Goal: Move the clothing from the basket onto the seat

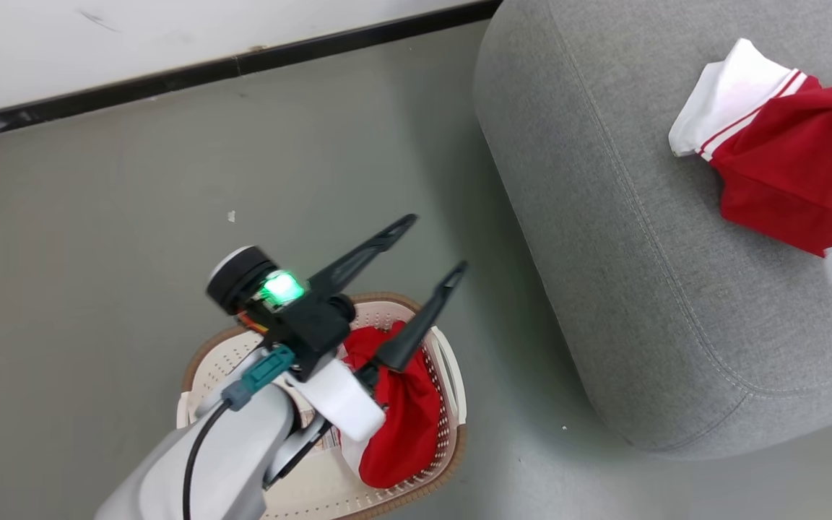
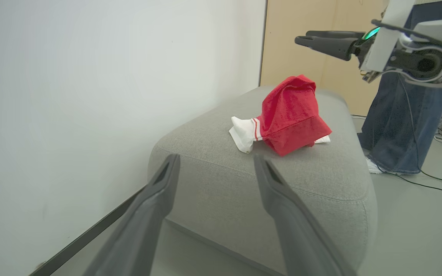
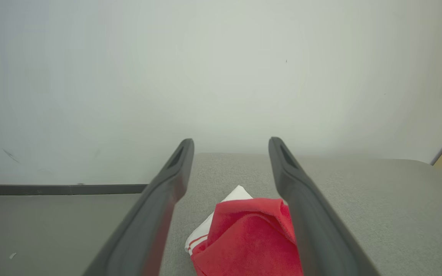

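A red garment [image 2: 290, 115] (white striped cuff) is seen crumpled on the woven seat [image 2: 320, 172], beneath the spread right end effector [image 3: 231, 141]. Beside the seat, the perforated basket [image 1: 203, 372] of clothing [image 1: 409, 419] is shown from the head, under the spread left end effector [image 1: 438, 242].

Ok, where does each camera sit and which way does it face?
Head view: high on the robot, facing down at the cream perforated plastic basket and large grey woven seat; open left gripper shows.
Left wrist view: on the left arm, facing the seat side-on; that gripper, the right gripper and a person's jeans show.
Right wrist view: on the right arm, facing the white wall across the seat; its open gripper shows.
All share the red-and-white fabric garment on the seat.
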Available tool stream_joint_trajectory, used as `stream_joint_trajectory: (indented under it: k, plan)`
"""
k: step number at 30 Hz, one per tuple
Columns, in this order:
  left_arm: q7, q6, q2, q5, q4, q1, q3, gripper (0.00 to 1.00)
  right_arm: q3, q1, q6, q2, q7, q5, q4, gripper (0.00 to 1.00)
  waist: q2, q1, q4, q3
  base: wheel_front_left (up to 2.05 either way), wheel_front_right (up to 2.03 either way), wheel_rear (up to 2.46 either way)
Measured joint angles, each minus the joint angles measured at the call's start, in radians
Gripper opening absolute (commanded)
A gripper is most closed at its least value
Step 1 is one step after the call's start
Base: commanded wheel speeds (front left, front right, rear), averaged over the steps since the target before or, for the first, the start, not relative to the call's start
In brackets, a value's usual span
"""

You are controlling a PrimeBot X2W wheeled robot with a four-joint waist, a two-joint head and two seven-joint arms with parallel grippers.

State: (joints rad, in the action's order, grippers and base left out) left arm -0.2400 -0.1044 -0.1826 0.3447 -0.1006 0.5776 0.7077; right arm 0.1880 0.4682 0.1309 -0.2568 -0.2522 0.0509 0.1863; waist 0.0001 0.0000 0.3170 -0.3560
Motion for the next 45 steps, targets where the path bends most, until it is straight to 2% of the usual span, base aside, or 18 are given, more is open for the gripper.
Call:
stream_joint_trajectory:
  k: [7,12,14,22,34,45]
  plan:
    - [-0.008,0.062,-0.013,0.018,-0.039,-0.053,-0.081,1.00,-0.085,-0.015,0.000,0.052,0.000,-0.014,-0.031,1.00,0.0000,0.0000,-0.021,0.033,0.00,0.00,0.00]
    - [-0.010,0.121,-0.016,0.026,-0.052,-0.084,-0.156,1.00,-0.139,-0.021,0.000,0.093,0.000,-0.032,-0.039,1.00,0.0000,0.0000,-0.042,0.057,0.00,0.00,0.00]
    - [-0.011,0.157,-0.018,0.031,-0.057,-0.109,-0.199,1.00,-0.168,-0.041,0.000,0.114,0.000,-0.040,-0.038,1.00,0.0000,0.0000,-0.057,0.073,0.00,0.00,0.00]
    - [-0.012,0.218,-0.017,0.032,-0.025,-0.175,-0.314,1.00,-0.213,-0.056,0.000,0.154,0.000,-0.071,-0.035,1.00,-0.0001,0.0000,-0.094,0.117,0.00,0.00,0.00]
    - [-0.012,0.269,-0.014,0.022,0.001,-0.310,-0.418,1.00,-0.218,-0.144,0.000,0.170,0.000,-0.114,-0.025,1.00,-0.0001,0.0000,-0.142,0.194,0.00,0.00,0.00]
    - [-0.012,0.280,-0.007,-0.012,-0.011,-0.430,-0.441,1.00,-0.207,-0.270,0.000,0.184,0.000,-0.125,-0.026,1.00,0.0000,0.0000,-0.178,0.268,0.00,0.00,0.00]
